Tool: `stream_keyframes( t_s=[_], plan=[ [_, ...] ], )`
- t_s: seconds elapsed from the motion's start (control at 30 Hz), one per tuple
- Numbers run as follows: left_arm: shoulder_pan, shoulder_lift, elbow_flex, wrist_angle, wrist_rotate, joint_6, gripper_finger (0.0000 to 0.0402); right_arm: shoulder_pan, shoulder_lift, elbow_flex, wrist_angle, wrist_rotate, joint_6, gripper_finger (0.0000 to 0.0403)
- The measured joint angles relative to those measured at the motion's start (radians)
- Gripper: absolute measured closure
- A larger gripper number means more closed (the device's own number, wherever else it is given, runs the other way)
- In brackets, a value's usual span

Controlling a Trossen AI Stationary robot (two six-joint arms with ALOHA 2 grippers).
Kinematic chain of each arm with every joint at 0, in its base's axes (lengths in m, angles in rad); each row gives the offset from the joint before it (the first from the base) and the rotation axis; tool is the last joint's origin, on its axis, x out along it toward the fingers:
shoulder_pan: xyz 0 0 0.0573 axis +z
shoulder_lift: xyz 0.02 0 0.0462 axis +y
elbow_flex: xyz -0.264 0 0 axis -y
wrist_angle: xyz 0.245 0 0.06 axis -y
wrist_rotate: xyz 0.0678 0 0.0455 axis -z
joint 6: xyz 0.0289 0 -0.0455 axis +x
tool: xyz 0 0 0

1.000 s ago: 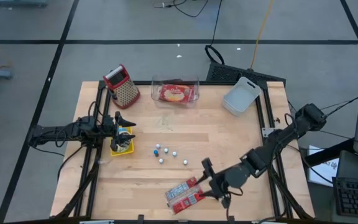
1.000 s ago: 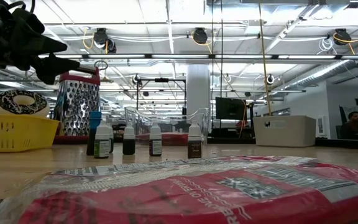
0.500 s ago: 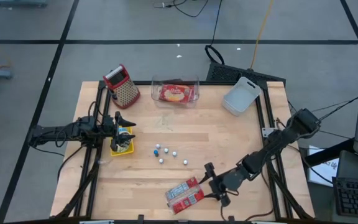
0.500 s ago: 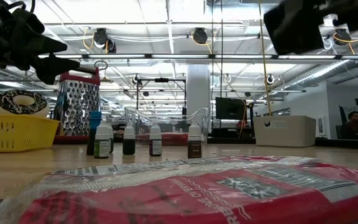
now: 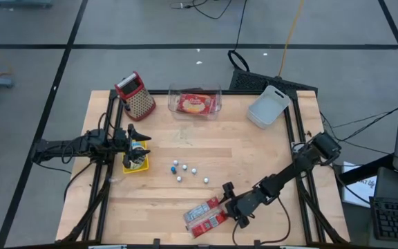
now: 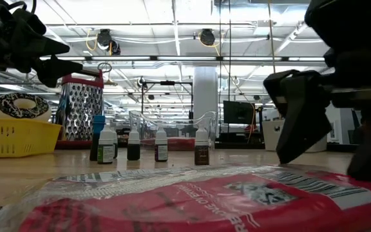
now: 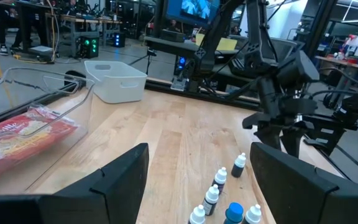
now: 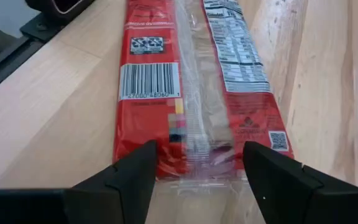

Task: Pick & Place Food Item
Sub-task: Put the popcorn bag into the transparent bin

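The flat red plastic food packet with white label print [image 5: 204, 216] lay on the light wooden table [image 5: 240, 159] near its front edge, well apart from the clear plastic container [image 5: 195, 102] at the back edge, which held a second red packet [image 5: 195, 104]. The right gripper [image 5: 230, 201] sat low at the end of the flat red packet nearest the table's right side, its dark fingers [image 8: 120, 180] spread open on either side of that end, not closed on it; whether the tips touched the wrapper I could not tell. The left gripper [image 5: 141, 132] hovered over the yellow plastic basket [image 5: 135, 164] by the table's left edge, fingers open and holding nothing. A group of small dropper bottles [image 5: 184, 170] stood between the basket and the red packet, near the table's middle. A metal box grater with a red handle [image 5: 136, 95] stood just left of the clear container; a white plastic tub [image 5: 267, 108] sat to its right, near the table's back right corner.
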Motion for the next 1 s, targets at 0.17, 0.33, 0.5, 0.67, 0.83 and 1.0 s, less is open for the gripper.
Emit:
stream_keyframes(
  t_s=[0.17,0.33,0.5,0.67,0.83,1.0],
  plan=[
    [0.000,0.000,0.000,0.000,0.000,0.000,0.0121,-0.025,0.018,0.001,0.006,-0.016,-0.001,0.0198],
    [0.000,0.000,0.000,0.000,0.000,0.000,0.0121,-0.032,0.022,0.001,0.002,-0.057,-0.006,0.0229],
    [0.000,0.000,0.000,0.000,0.000,0.000,0.0121,-0.035,0.022,0.001,-0.002,-0.087,-0.007,0.0275],
    [0.000,0.000,0.000,0.000,0.000,0.000,0.0121,-0.034,0.022,0.001,-0.005,-0.086,-0.009,0.0326],
    [0.000,0.000,0.000,0.000,0.000,0.000,0.0121,-0.034,0.022,0.001,-0.009,-0.087,-0.009,0.0380],
    [0.000,0.000,0.000,0.000,0.000,0.000,0.0121,-0.034,0.022,0.001,-0.014,-0.087,-0.010,0.0398]
  ],
)
